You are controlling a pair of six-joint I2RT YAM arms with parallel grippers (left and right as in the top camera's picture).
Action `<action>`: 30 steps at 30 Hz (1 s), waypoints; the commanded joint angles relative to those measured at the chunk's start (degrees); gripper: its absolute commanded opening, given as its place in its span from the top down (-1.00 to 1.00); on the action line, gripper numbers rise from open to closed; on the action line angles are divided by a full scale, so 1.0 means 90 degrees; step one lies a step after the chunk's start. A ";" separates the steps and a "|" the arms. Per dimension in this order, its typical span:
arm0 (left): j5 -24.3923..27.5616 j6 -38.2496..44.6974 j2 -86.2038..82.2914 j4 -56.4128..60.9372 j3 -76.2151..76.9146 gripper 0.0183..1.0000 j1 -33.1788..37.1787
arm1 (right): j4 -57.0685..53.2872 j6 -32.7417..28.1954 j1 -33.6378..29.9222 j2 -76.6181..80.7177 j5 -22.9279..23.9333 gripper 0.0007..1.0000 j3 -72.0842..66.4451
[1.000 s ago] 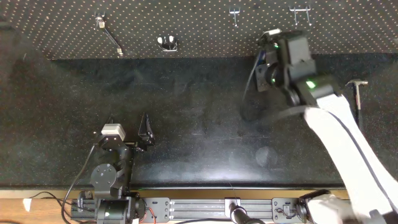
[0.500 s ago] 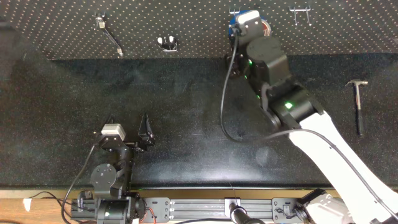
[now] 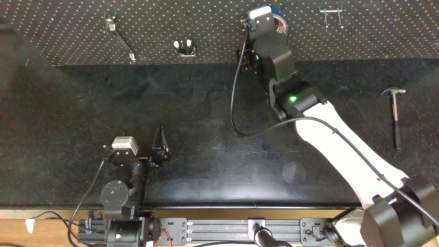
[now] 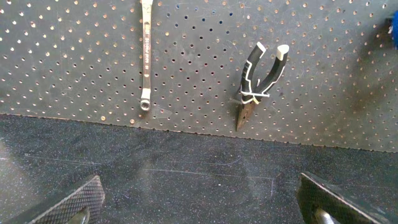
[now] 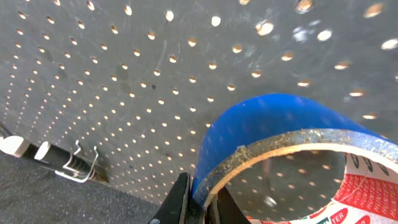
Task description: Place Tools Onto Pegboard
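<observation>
A blue tape roll [image 3: 269,13] [image 5: 267,127] is held up against the pegboard [image 3: 62,27] [image 5: 124,74], near the board's upper part and between the pliers [image 3: 184,47] [image 5: 62,158] and a pair of bare hooks [image 3: 331,14]. As a ring, it has no long axis that can be made out; in the right wrist view its blue outer band is turned towards the board and its red-printed inner side is seen through the opening. The wall of the ring is pinched at its lower edge by the right gripper [image 3: 259,26] [image 5: 198,204], whose fingers are clenched on it. The right arm is stretched far across the black mat [image 3: 206,137], from its base towards the board.

The left gripper [image 3: 159,144] [image 4: 199,205] is kept low near its base over the mat, facing the board, with its fingers spread and nothing between them. A wrench [image 3: 120,38] [image 4: 145,56] hangs on the board beside the pliers [image 4: 258,81]. A hammer [image 3: 394,113] lies on the mat, well apart to the right.
</observation>
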 commanded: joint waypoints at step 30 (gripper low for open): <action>0.0073 0.0102 -0.0058 -0.0036 -0.0015 -0.99 0.0049 | -0.0272 -0.0155 0.0061 0.0022 -0.0520 0.29 0.0051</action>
